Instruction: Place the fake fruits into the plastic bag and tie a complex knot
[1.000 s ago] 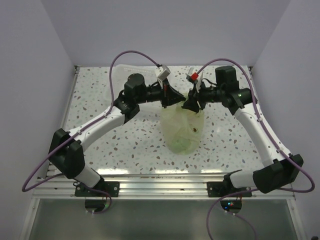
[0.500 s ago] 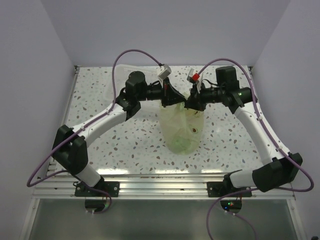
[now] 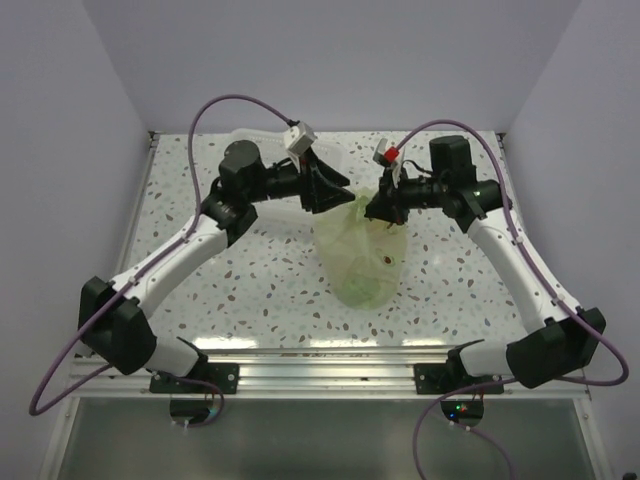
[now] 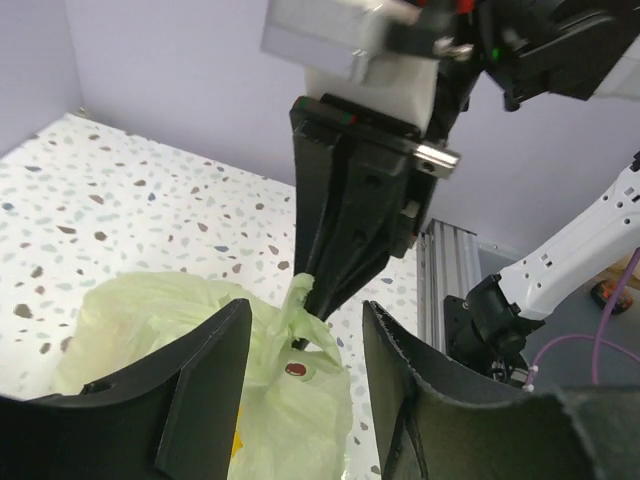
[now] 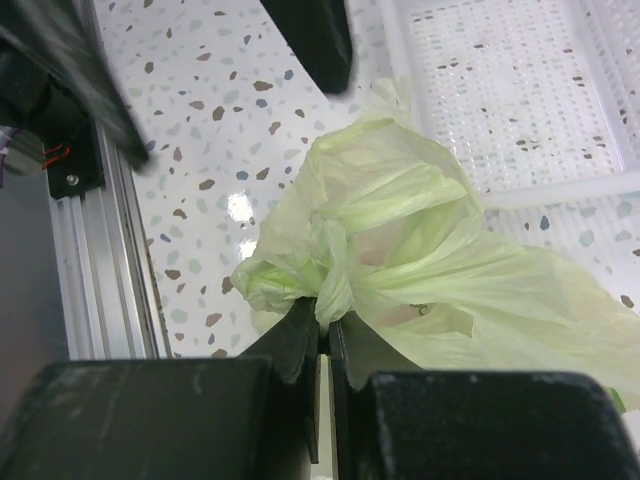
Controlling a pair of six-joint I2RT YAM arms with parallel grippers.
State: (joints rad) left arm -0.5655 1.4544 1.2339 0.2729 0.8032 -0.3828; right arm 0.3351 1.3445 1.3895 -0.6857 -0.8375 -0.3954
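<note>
**Right gripper pinches the bag's top; left gripper gapes beside it**

The plastic bag (image 3: 362,255) sits bulging on the speckled table (image 3: 250,275), roughly midway between the two arms and in front of the white basket (image 5: 520,90). Its pale green film is gathered at the top into a twisted bunch (image 5: 330,285). A small reddish shape (image 4: 296,369) shows through the film; whether it is a fruit or a printed spot cannot be told.

The right gripper (image 5: 325,330) is clamped on that twisted bunch, its fingers pressed together with the plastic caught between them. The left gripper (image 4: 305,310) is released, its two fingers standing wide apart on either side of the bunch and touching none of it in the left wrist view. From above, both grippers meet at the bag's top, the left gripper on the bag's left shoulder and the right gripper just beside it.
</note>
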